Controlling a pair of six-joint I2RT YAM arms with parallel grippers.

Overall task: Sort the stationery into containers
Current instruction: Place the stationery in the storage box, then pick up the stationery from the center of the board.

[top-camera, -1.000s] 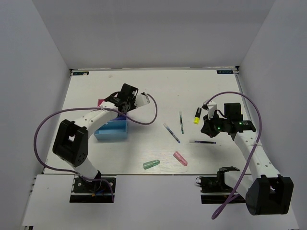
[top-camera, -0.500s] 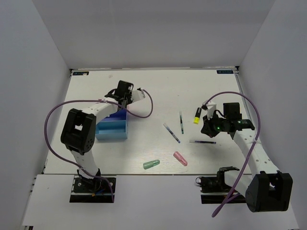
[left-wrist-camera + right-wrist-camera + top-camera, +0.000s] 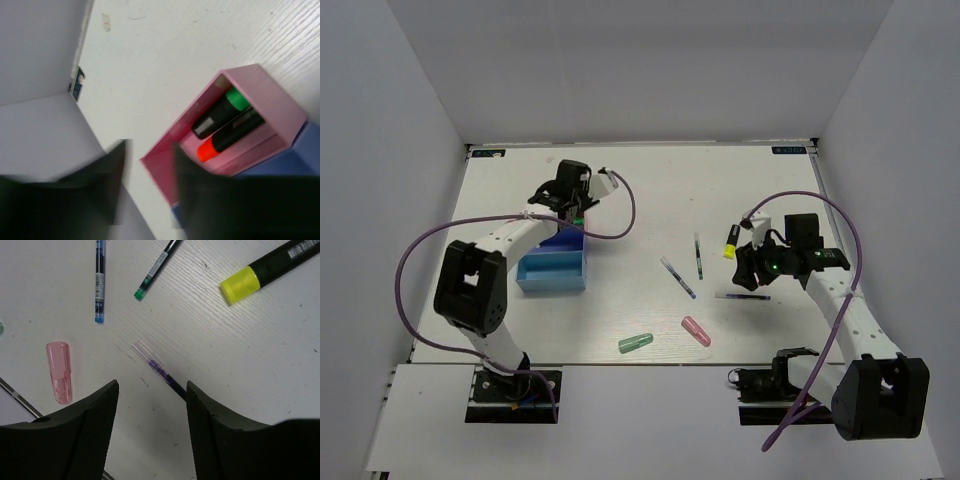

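Note:
The containers (image 3: 552,271) stand at the left, the light blue bin nearest in the top view. In the left wrist view the pink bin (image 3: 262,76) holds a green-capped marker (image 3: 224,108) and an orange-capped marker (image 3: 231,134). My left gripper (image 3: 569,192) hovers over the pink bin's far end, its blurred fingers apart around nothing (image 3: 149,150). My right gripper (image 3: 752,271) is open (image 3: 152,385) just above a thin purple pen (image 3: 161,368) on the table, not touching it. A yellow-capped marker (image 3: 270,266) lies beyond it.
Two more thin pens (image 3: 698,255) (image 3: 677,276) lie mid-table. A pink capsule piece (image 3: 696,331) and a green one (image 3: 635,342) lie nearer the front edge. White walls close in the table on the left, back and right.
My right gripper has gone from shut to open and sits slightly lower over the purple pen. My left gripper has drifted back and left over the pink bin, fingers wider apart.

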